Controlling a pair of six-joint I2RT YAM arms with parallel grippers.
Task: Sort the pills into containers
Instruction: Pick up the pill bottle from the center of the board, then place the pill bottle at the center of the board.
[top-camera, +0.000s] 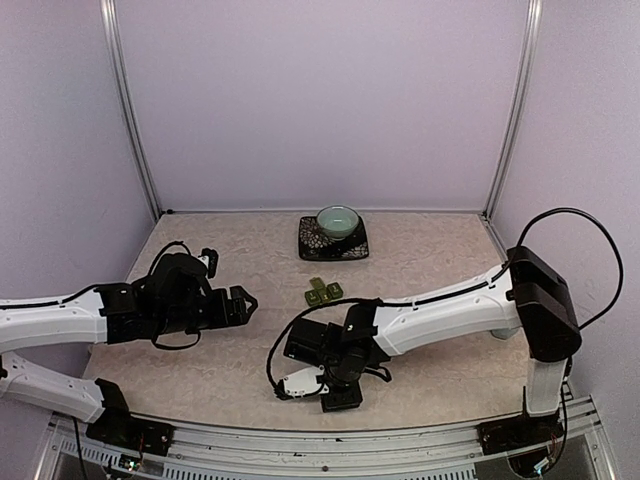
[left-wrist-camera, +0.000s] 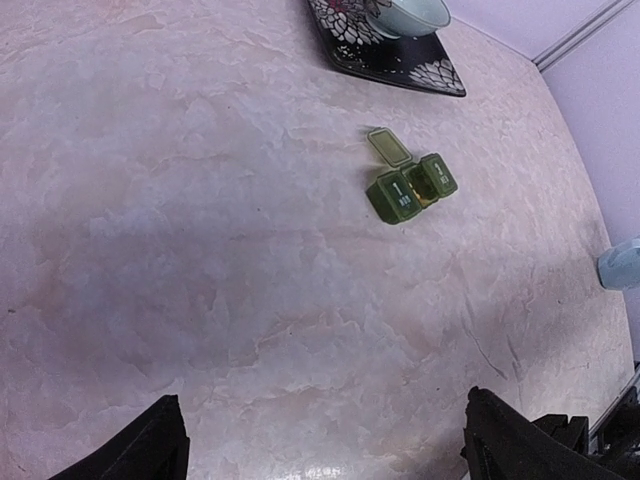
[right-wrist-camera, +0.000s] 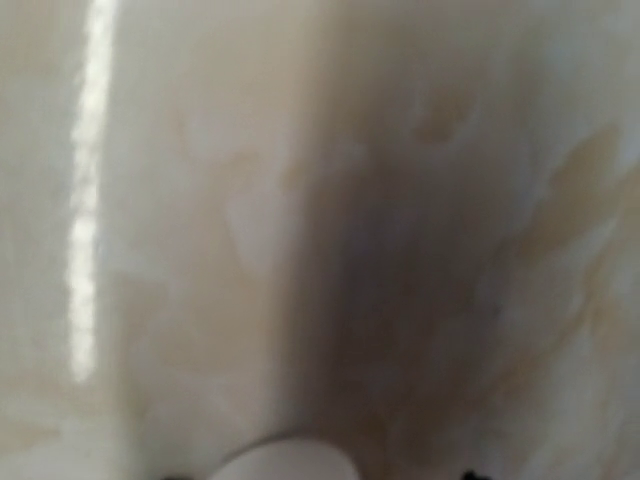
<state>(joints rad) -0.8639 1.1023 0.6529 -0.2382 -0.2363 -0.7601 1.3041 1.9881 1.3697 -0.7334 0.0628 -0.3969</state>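
Lilac walls are enclosing a marbled pink surface (top-camera: 200, 370), and I am working low over its near edge. My right hand (top-camera: 330, 388) is pointing straight down, so close that its own view is showing only blurred stone and a pale rounded shape at the bottom; it is standing a little over half open and closing, not yet gripping anything. My left hand (top-camera: 240, 303) is hovering wide open and empty, left of the containers (top-camera: 322, 291), which are lying mid-surface in front of the teal bowl (top-camera: 338, 220), one lid flipped up. I am judging this a pill pickup: I should be squeezing gently, lifting straight, then carrying to the open compartment without nudging the strip.
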